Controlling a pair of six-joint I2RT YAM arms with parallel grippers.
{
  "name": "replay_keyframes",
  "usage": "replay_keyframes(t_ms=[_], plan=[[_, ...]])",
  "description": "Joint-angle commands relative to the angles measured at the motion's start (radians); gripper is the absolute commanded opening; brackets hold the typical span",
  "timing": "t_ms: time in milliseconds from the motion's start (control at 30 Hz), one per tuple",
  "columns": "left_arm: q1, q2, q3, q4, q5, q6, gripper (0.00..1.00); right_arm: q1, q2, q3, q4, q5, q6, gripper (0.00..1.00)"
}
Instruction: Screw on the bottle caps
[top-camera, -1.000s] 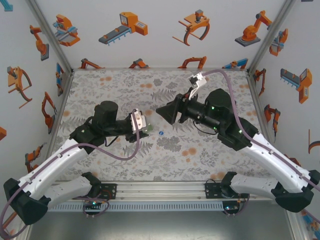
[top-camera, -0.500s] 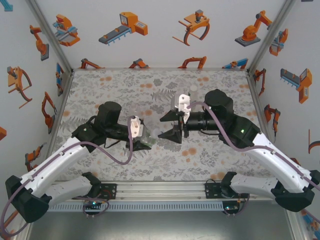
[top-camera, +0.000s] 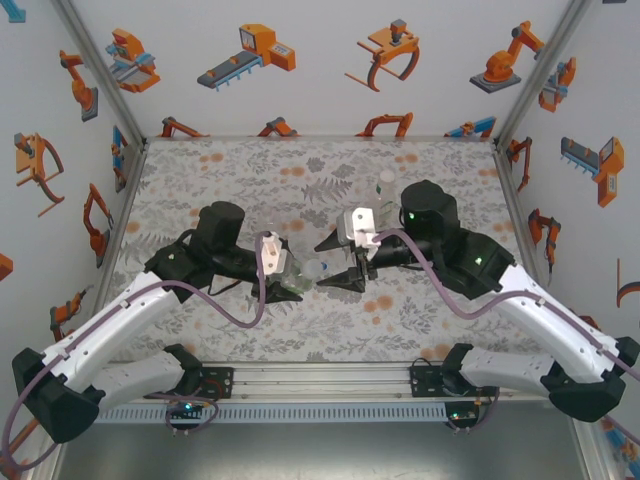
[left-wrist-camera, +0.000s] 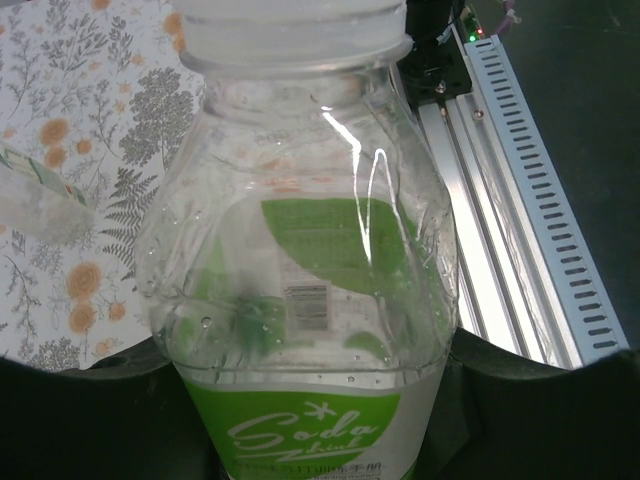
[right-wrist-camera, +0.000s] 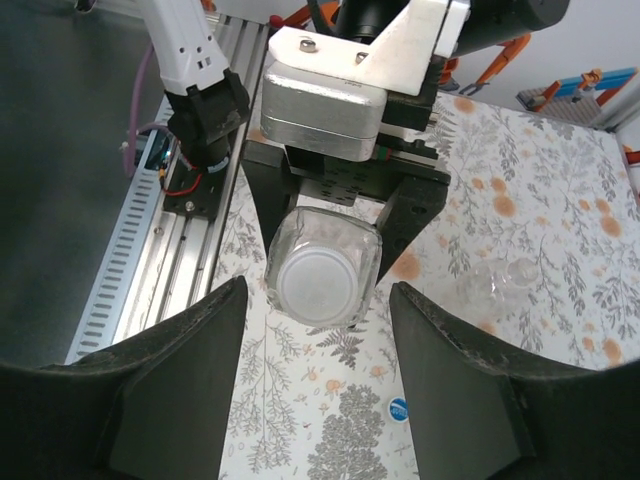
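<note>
- Left gripper (top-camera: 293, 272): its jaws are clamped on the lower body of a colourless see-through plastic bottle (left-wrist-camera: 310, 280), which lies level over the counter with its neck pointing at the other arm.
- Right gripper (top-camera: 322, 267): its jaws are spread wide, one on each side of the bottle's neck end. In the right wrist view both stand apart from it, touching nothing.
- A round white plastic screw cap (right-wrist-camera: 318, 283) sits on that bottle's neck. Whether it is turned tight cannot be told.
- The bottle has a green label band with "Soda" (left-wrist-camera: 300, 430) in white script. The smaller line beneath is too fine to read. A green leaf shape and a small barcode show through the wall.
- A small round blue plastic cap (right-wrist-camera: 399, 408) lies on the flower-patterned counter (top-camera: 230, 180), below the held bottle.
- Another see-through bottle (right-wrist-camera: 500, 275) rests on the counter near the right gripper.
</note>
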Motion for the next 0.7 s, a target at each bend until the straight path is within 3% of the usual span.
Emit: replay_keyframes(t_ms=[0, 667], plan=[[-0.003, 0.005, 0.035, -0.022, 0.041, 0.018, 0.0, 0.011, 0.009, -0.014, 0.051, -0.047, -0.027, 0.54], [-0.003, 0.006, 0.038, -0.023, 0.042, 0.018, 0.0, 0.015, 0.017, -0.036, 0.065, 0.002, -0.026, 0.38]])
